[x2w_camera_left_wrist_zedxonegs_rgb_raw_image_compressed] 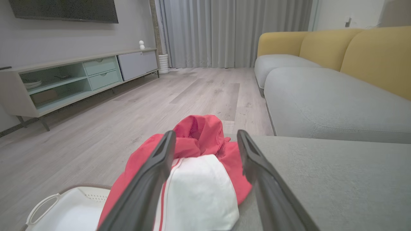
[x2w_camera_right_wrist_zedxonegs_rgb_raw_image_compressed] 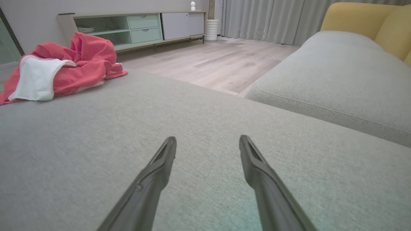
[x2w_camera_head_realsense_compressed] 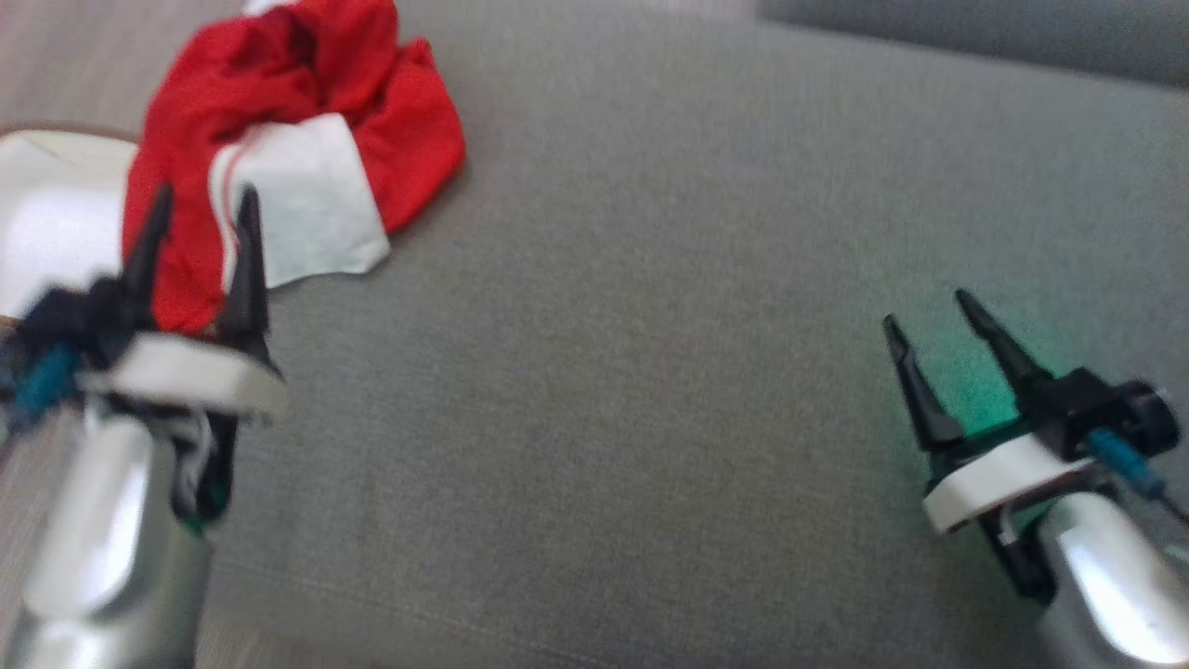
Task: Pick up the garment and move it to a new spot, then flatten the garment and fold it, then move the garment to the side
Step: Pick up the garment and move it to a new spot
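The garment [x2w_camera_head_realsense_compressed: 307,121] is a crumpled red piece with a white panel and a thin stripe, heaped at the far left corner of the grey cushion [x2w_camera_head_realsense_compressed: 650,325]. Its left part hangs over the cushion's edge above a white basket [x2w_camera_head_realsense_compressed: 46,214]. My left gripper [x2w_camera_head_realsense_compressed: 206,206] hovers open just short of the heap, fingers pointing at the white panel. In the left wrist view the garment [x2w_camera_left_wrist_zedxonegs_rgb_raw_image_compressed: 199,179] lies between and beyond the two open fingers [x2w_camera_left_wrist_zedxonegs_rgb_raw_image_compressed: 157,173], nothing pinched. My right gripper [x2w_camera_head_realsense_compressed: 929,311] stands open over bare cushion far to the right, and the garment [x2w_camera_right_wrist_zedxonegs_rgb_raw_image_compressed: 64,69] lies at the upper left of its wrist view.
The white basket [x2w_camera_left_wrist_zedxonegs_rgb_raw_image_compressed: 64,208] with a handle sits on the wood floor [x2w_camera_left_wrist_zedxonegs_rgb_raw_image_compressed: 128,106] left of the cushion. A sofa [x2w_camera_left_wrist_zedxonegs_rgb_raw_image_compressed: 321,89] with grey seats and yellow backs lies beyond on the right. A TV cabinet [x2w_camera_left_wrist_zedxonegs_rgb_raw_image_compressed: 74,77] lines the left wall.
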Motion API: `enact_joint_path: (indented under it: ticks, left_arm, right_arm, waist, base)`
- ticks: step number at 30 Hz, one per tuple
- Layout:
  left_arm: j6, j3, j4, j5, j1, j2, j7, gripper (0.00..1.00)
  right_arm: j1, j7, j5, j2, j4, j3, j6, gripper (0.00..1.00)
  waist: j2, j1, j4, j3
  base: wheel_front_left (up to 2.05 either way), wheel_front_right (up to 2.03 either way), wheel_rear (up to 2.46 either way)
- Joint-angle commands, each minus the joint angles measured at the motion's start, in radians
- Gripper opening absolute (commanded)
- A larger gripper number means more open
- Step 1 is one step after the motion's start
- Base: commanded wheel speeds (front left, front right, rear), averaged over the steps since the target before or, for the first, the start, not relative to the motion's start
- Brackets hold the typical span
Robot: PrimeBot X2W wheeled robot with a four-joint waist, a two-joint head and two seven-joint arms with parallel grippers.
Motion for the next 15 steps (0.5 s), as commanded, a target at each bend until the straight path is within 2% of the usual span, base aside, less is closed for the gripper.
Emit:
enact_joint_path:
  ticks: [1,8,15]
  left_arm:
    - [-0.006,0.047,-0.015,-0.001,-0.055,0.046,0.008,1.0]
    - [-0.006,0.06,0.187,-0.011,-0.319,0.085,0.09,1.0]
    - [0.038,0.052,0.426,0.029,-0.513,0.126,0.123,1.0]
  right_arm:
    - [-0.016,0.004,-0.001,-0.021,-0.039,0.016,-0.001,1.0]
    - [0.002,0.077,0.004,-0.134,-0.219,-0.011,-0.001,1.0]
    - [0.068,0.171,0.006,-0.203,-0.437,-0.061,-0.001,1.0]
  waist:
    - [0.0,-0.0004,-0.019,0.085]
    - [0.0,-0.0004,-0.044,0.22]
    - [0.0,-0.0004,-0.066,0.323]
  base:
    - [0.0,0.0,0.0]
    - [0.0,0.0,0.0]
    - [0.0,0.0,0.0]
